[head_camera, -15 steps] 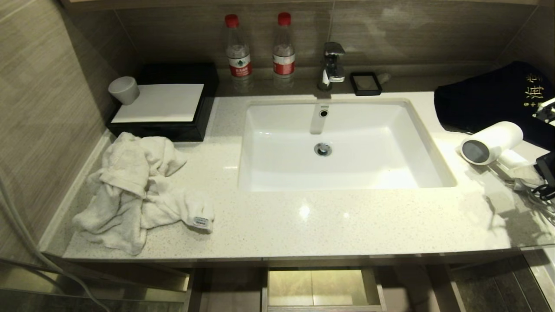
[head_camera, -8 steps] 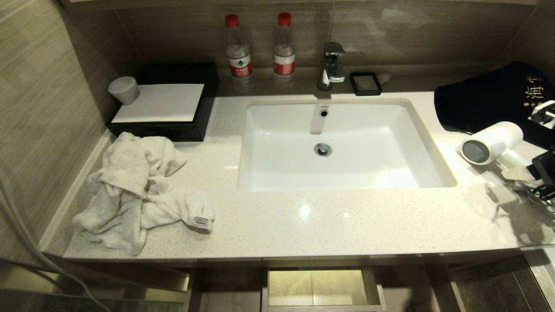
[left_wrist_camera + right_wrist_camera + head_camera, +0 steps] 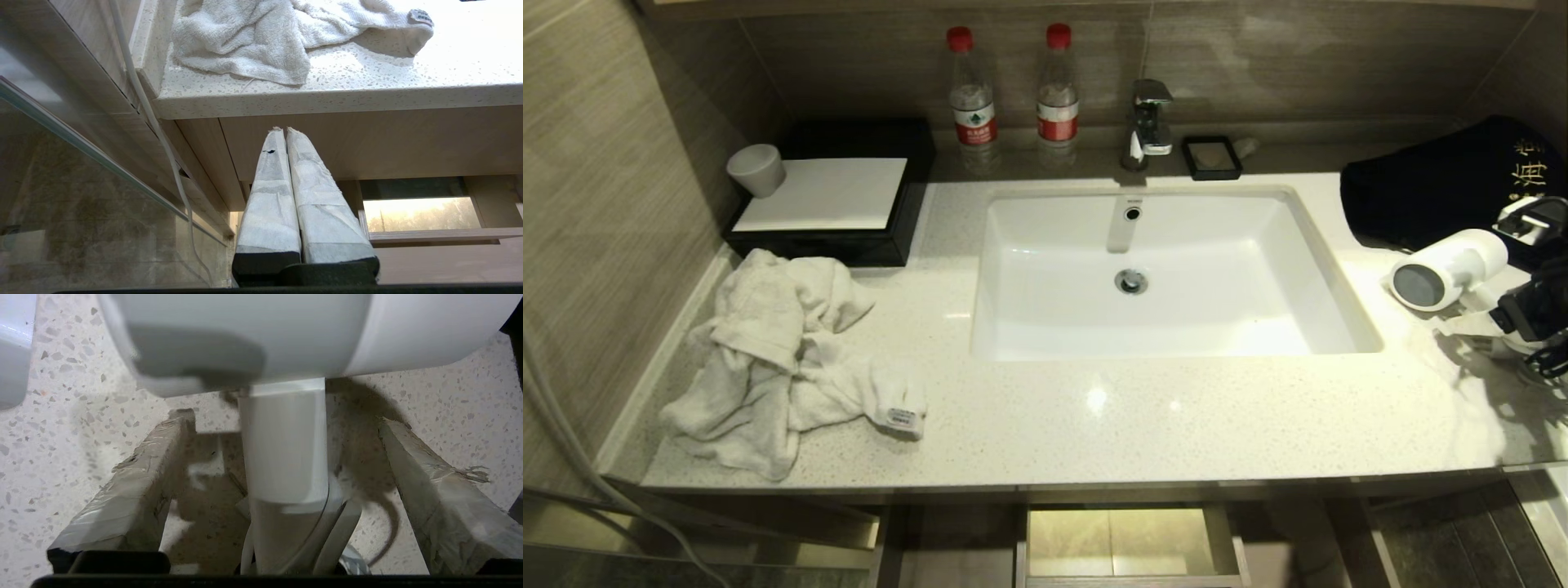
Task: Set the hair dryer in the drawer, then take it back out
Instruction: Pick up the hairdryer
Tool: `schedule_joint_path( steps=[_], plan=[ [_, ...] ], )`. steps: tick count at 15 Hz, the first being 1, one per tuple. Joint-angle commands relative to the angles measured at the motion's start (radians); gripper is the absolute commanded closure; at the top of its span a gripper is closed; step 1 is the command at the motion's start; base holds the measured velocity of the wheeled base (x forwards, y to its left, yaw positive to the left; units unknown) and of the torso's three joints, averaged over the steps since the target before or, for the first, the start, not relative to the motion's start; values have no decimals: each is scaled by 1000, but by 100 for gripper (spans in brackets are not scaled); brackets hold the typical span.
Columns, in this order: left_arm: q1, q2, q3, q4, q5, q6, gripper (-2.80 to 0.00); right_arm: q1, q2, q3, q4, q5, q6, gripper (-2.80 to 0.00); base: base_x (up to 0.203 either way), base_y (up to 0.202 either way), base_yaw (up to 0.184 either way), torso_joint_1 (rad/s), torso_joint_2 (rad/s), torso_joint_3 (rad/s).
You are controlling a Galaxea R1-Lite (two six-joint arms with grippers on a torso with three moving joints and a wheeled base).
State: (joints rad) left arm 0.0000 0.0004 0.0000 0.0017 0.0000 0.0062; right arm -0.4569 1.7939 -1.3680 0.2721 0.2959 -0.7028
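Note:
The white hair dryer (image 3: 1445,265) lies on the counter right of the sink, its grey round end toward the basin. My right gripper (image 3: 1485,274) reaches in from the right edge and is open. In the right wrist view its taped fingers (image 3: 135,482) stand on either side of the dryer's handle (image 3: 284,449), with gaps on both sides, and the barrel (image 3: 245,335) lies across just beyond the tips. The cord (image 3: 339,535) runs beside the handle. Part of the drawer (image 3: 1227,543) shows below the counter's front edge, at its boxed cutout. My left gripper (image 3: 282,130) is parked shut below the counter.
A crumpled white towel (image 3: 776,351) lies at the counter's left, behind it a black box (image 3: 833,196) with a grey cup (image 3: 757,169). Two bottles (image 3: 972,90), the tap (image 3: 1150,118) and a soap dish (image 3: 1211,157) line the back. A dark cloth (image 3: 1445,184) lies behind the dryer.
My right gripper has come in further from the right edge, and its fingers now straddle the dryer's handle. The dryer, the towel and the left arm have not moved.

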Motion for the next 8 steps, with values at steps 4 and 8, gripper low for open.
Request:
schedule_joint_path(
  steps=[4,8],
  plan=[
    [0,1,2,0,0,0,0,-21,92,-83,-11,28,-5,0,0,0,0,0,0,0],
    [0,1,2,0,0,0,0,-22,72,-82,-15,45,-23,0,0,0,0,0,0,0]
  ],
)
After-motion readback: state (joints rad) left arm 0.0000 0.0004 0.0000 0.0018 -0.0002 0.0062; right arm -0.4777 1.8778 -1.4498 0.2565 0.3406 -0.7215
